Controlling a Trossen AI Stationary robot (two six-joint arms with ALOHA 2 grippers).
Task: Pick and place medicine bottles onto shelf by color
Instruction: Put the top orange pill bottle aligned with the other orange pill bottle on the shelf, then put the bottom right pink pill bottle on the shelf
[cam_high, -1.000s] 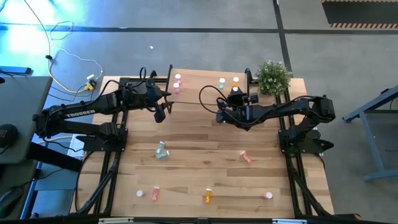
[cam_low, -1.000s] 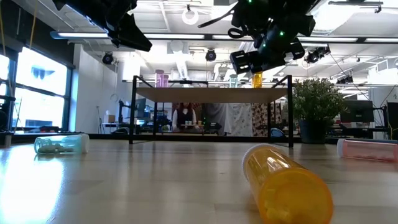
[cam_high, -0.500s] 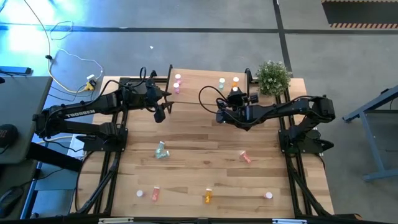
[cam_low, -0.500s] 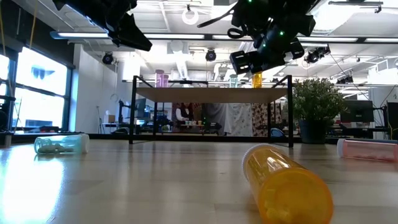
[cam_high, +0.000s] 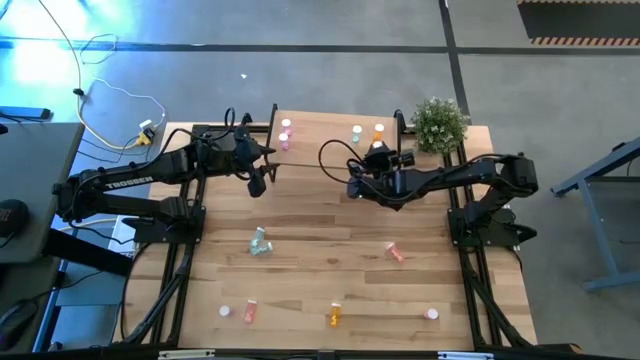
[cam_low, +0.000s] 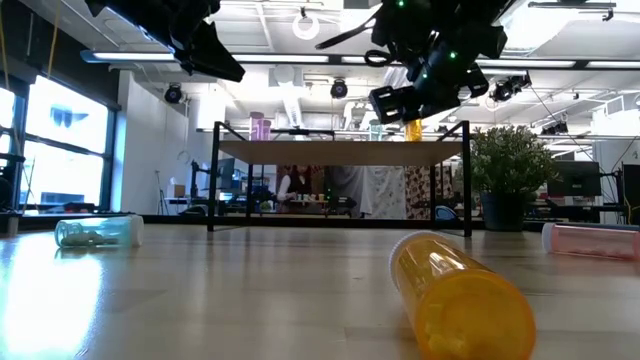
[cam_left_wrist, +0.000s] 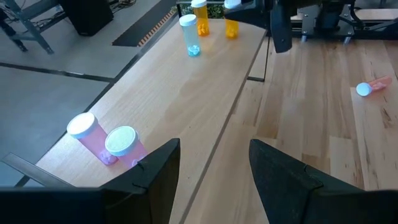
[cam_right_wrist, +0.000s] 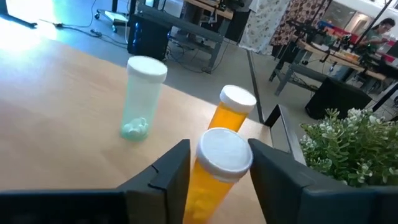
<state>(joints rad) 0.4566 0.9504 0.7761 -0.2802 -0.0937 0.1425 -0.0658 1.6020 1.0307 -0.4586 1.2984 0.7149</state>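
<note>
Right claw (cam_right_wrist: 219, 163) over wooden shelf (cam_right_wrist: 68, 118)

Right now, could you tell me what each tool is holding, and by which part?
Left tool: open, nothing held. Right tool: astride an upright orange bottle, just below its white cap; whether it grips cannot be told.

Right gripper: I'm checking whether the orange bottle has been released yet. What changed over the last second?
The right gripper has begun opening around the orange bottle standing on the shelf; its fingers now flank the cap. The arm barely shifted. The left gripper and the other bottles stayed put.
</note>
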